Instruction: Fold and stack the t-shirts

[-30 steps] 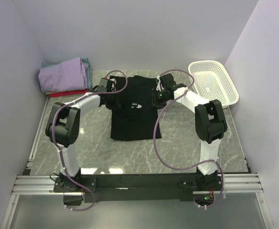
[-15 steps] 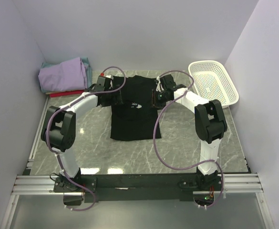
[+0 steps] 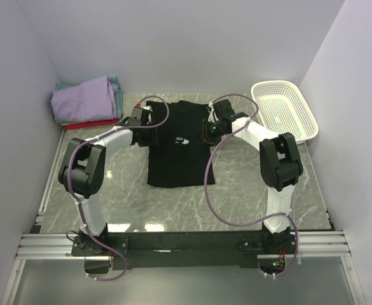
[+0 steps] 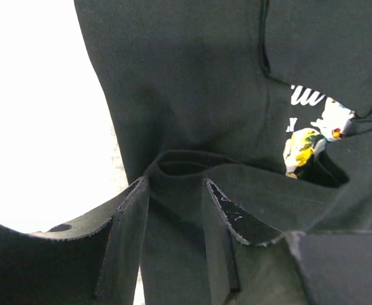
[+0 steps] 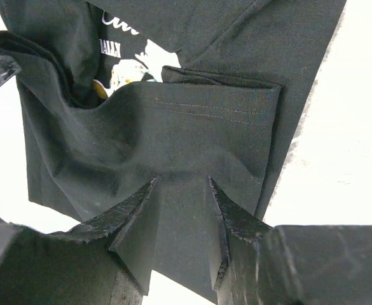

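Observation:
A black t-shirt [image 3: 176,155] with a white and yellow print [image 4: 310,143] lies flat in the middle of the table. My left gripper [image 3: 147,122] is at its left edge near the sleeve. In the left wrist view a ridge of black cloth [image 4: 179,168] lies just ahead of the open fingers of this gripper [image 4: 174,190]. My right gripper [image 3: 206,130] is at the shirt's right side, part open over a folded-in flap of cloth [image 5: 192,121] that runs down between its fingers [image 5: 182,187]. Folded t-shirts in lavender [image 3: 84,98], teal [image 3: 114,82] and red [image 3: 93,123] are stacked at the back left.
A white mesh basket [image 3: 284,108] stands at the back right against the wall. White walls close in the table on three sides. The arms' purple cables loop over the marble tabletop [image 3: 236,190] in front of the shirt.
My left gripper opened, reached in over the shirt's left edge, and is now closing. The right gripper has held still.

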Robot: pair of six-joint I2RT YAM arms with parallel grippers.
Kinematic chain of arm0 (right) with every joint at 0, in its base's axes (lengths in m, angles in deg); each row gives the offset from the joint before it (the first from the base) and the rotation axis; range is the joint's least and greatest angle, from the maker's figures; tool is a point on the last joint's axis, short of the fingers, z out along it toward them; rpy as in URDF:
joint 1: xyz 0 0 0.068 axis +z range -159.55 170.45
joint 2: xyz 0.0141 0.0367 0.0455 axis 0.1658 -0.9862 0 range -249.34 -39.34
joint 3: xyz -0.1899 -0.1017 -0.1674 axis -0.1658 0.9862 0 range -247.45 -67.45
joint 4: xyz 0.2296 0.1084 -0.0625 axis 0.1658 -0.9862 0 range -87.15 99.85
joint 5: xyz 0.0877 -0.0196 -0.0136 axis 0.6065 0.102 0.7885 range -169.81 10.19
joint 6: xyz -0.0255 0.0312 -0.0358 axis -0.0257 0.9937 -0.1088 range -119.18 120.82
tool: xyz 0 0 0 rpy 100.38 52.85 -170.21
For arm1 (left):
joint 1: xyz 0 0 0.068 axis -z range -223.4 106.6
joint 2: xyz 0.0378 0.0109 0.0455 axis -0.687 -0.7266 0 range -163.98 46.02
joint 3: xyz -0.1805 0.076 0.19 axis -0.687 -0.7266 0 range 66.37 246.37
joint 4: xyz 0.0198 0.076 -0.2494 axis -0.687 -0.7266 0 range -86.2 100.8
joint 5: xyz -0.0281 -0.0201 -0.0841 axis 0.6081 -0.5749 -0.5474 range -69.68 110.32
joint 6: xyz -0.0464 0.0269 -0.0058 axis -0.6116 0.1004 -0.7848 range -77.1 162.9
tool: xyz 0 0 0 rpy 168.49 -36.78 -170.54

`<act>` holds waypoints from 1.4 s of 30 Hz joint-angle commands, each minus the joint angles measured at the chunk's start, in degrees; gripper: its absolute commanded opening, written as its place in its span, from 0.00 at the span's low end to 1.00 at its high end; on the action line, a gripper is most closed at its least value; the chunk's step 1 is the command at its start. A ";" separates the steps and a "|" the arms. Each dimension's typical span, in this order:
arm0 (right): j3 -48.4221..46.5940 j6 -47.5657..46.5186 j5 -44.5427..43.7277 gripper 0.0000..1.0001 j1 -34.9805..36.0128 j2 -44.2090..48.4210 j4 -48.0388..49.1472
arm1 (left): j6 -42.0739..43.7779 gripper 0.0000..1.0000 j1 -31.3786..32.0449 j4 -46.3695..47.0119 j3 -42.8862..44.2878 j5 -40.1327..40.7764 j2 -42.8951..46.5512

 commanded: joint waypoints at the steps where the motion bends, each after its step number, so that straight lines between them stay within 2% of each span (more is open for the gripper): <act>1: -0.23 -0.37 0.37 0.41 0.16 2.11 0.64 | 0.77 0.44 0.16 3.48 -0.81 0.24 -1.08; 3: -0.24 -0.54 0.11 0.41 0.17 2.02 0.55 | 0.77 0.43 0.16 3.40 -0.73 0.24 -1.44; 8: -0.06 -0.37 0.28 0.41 0.16 2.02 0.81 | 0.86 0.12 0.16 4.63 -1.43 0.07 -0.65; 9: 0.03 -0.37 0.37 0.41 0.16 1.94 0.81 | 0.86 0.01 0.16 4.37 -0.91 0.41 -0.38; 16: 0.99 -0.45 -0.15 0.41 0.17 1.76 0.90 | -0.01 0.01 0.16 1.47 0.94 1.74 2.78; 22: 1.43 -0.45 -1.21 0.41 0.16 -0.26 0.81 | -0.98 0.01 0.16 2.07 -0.20 7.09 5.33; 26: 2.05 -0.10 -1.03 0.41 0.17 -1.49 2.13 | -0.63 0.01 0.07 2.70 -0.65 6.31 6.13; 29: 0.91 -0.01 -2.34 0.40 0.16 -3.68 1.96 | -0.72 0.04 0.16 0.94 1.02 6.83 3.67; 33: -0.76 0.07 -6.03 0.40 0.16 -6.06 0.12 | -1.60 0.50 0.07 -0.64 0.94 8.85 2.08; 36: -1.90 -0.02 -8.14 0.40 0.16 -7.03 -1.29 | -1.51 0.69 0.07 -2.04 0.42 10.95 2.43; 38: -2.17 -0.10 -8.42 0.38 0.16 -7.12 -1.38 | -0.99 0.70 0.07 -2.49 0.07 11.58 2.87; 41: -1.38 0.07 -9.56 0.18 0.08 -6.51 -0.68 | -0.90 0.70 0.07 -2.67 -0.37 11.76 3.57; 42: -1.38 0.16 -9.73 0.15 0.08 -6.42 -0.68 | -0.81 0.70 0.07 -2.58 -0.46 11.58 3.92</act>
